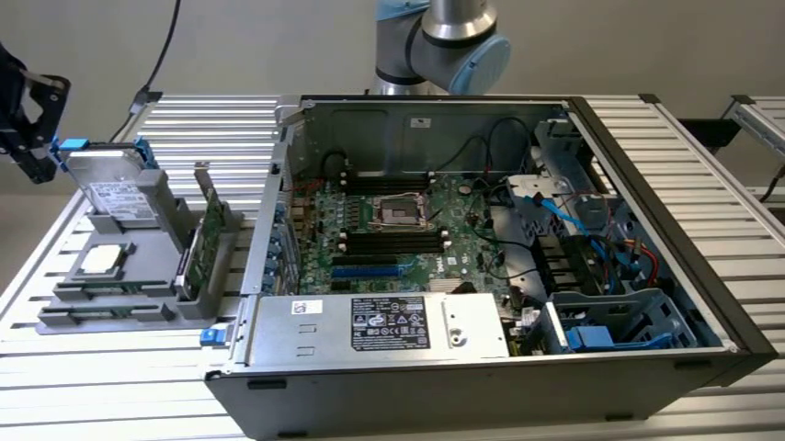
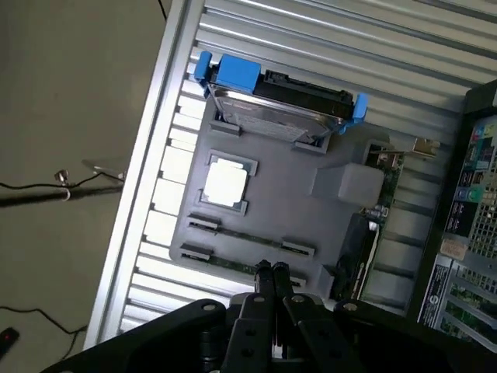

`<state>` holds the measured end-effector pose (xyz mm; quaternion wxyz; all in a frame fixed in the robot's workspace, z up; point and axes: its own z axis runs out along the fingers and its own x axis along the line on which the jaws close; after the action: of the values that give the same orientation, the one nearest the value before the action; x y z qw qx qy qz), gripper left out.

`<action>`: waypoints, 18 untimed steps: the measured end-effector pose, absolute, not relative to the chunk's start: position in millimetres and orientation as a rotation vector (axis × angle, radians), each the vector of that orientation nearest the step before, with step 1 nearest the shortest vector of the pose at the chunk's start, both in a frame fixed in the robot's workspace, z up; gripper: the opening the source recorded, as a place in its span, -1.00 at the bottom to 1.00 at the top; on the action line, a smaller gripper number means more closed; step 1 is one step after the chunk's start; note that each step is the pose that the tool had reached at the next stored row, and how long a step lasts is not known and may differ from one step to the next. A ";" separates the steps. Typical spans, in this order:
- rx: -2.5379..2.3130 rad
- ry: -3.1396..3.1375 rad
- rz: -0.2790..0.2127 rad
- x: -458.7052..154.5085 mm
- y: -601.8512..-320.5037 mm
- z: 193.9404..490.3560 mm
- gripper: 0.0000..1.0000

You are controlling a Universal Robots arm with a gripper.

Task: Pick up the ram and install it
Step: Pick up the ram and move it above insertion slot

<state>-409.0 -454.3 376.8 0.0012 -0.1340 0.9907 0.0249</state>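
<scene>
Hovering over the grey tray, the tool had its fingers pressed together. The ram, a dim green strip, lay in the tray's slot by the fingertips, partly hidden behind them.

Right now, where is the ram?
In a slot of the grey tray on the exterior view's left, outside the case: the ram lies near the CPU, with the shut gripper close to it.
</scene>
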 end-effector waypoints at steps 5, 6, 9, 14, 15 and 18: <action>-0.563 3.089 0.079 -409.1 -454.3 376.3 -0.80; -0.590 3.085 0.079 -409.1 -454.3 376.2 -0.80; -0.676 3.069 0.079 -409.2 -454.2 376.0 -0.80; -0.814 3.037 0.078 -409.1 -454.2 375.3 -0.80; -0.842 3.030 0.078 -409.1 -454.3 375.2 -0.80; -0.926 3.007 0.078 -409.1 -454.3 374.8 -0.80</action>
<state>-409.1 -454.3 374.8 -0.0030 -0.2942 0.9554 0.0249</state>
